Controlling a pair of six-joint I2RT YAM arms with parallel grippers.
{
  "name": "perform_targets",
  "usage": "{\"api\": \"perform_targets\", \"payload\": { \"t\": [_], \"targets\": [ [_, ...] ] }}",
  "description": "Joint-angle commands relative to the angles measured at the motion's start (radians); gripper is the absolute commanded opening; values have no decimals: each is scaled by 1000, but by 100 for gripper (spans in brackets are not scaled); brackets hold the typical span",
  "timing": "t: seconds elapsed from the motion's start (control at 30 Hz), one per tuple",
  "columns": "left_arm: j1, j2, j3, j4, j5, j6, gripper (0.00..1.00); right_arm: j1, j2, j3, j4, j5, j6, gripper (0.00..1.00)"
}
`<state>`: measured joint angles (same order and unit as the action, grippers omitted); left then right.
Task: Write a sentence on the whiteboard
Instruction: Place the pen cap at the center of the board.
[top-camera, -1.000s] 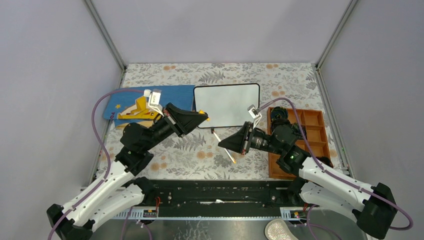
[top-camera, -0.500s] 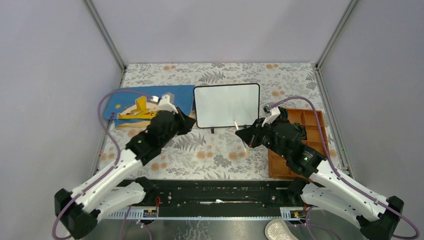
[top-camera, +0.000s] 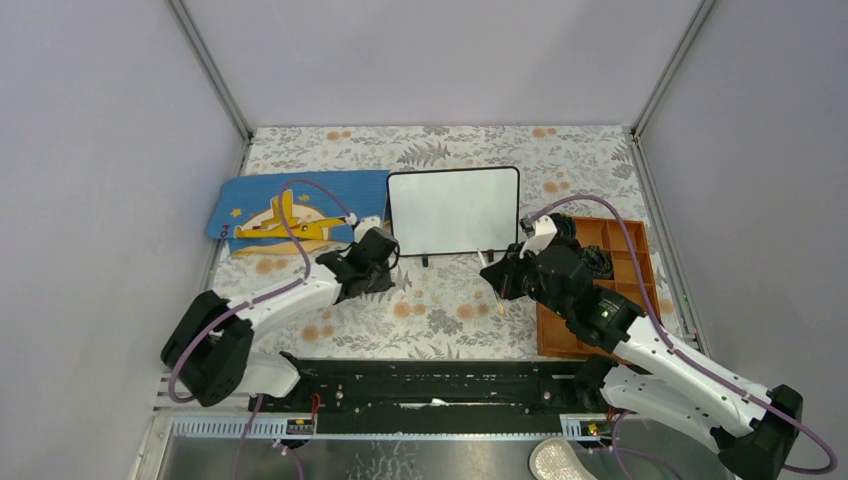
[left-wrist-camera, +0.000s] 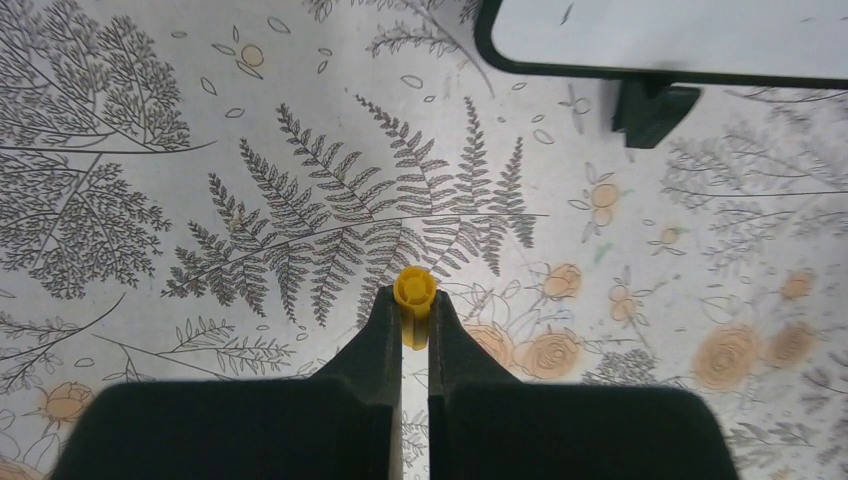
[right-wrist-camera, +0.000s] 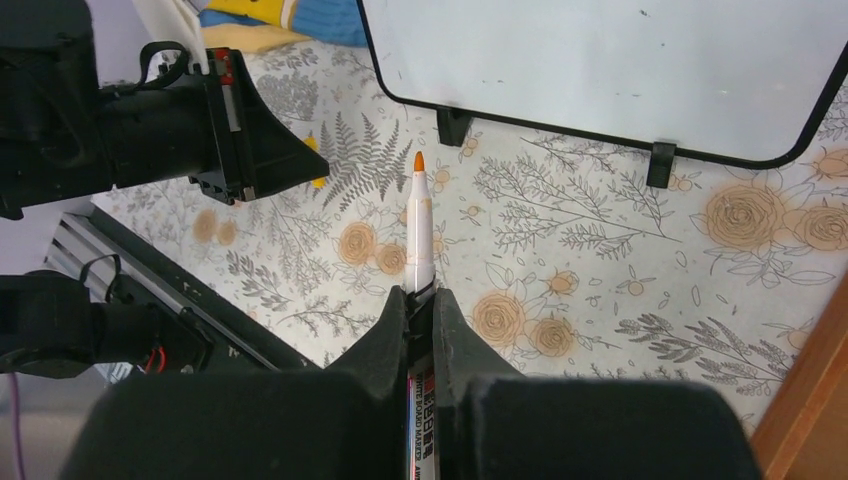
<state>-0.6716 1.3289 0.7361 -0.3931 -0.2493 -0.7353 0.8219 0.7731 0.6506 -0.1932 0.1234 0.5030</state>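
Pulled back and dropped low since half a second ago, the left arm (top-camera: 270, 305) now lies along the floral counter (top-camera: 440, 150), leaving the yellow plane on the blue mat (top-camera: 250, 195) uncovered; the right arm (top-camera: 640, 340) has barely shifted.

The whiteboard (top-camera: 455, 210) stands mid-counter on small black feet. The mat is just beside its left edge and the brown tray (top-camera: 625, 262) just off its right corner.

The left tool (left-wrist-camera: 414, 300) hovers over a fern print short of the board's near-left corner. Its fingers are pinched on a small yellow cap (left-wrist-camera: 414, 288), seen end-on in the wrist view.

The right tool (right-wrist-camera: 421, 297) hangs in front of the board's near edge. It is clamped around the lower barrel of a white marker (right-wrist-camera: 420, 225), which juts forward from between the fingers. The marker's orange tip points toward the whiteboard and sits over the counter, close to one of the board's feet and clear of the frame.
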Motion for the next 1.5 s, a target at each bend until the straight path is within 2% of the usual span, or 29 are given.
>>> {"api": "perform_targets", "payload": {
  "t": [0.0,0.2,0.5,1.27,1.4,1.47],
  "targets": [
    [11,66,10,49,20,7,3,-3,-5,-6,14,35,-33,0],
    [11,139,18,71,57,-5,5,-2,-15,-13,9,44,-47,0],
    [11,169,6,82,61,-14,17,-3,-13,-20,10,56,-56,0],
    [10,144,-6,91,58,-33,34,-2,-17,-15,-2,55,-46,0],
    [11,124,6,84,54,-21,41,-2,-17,-11,-5,53,-47,0],
    [10,106,10,83,54,-18,48,-2,-17,-8,-7,50,-46,0]
  ]
}}
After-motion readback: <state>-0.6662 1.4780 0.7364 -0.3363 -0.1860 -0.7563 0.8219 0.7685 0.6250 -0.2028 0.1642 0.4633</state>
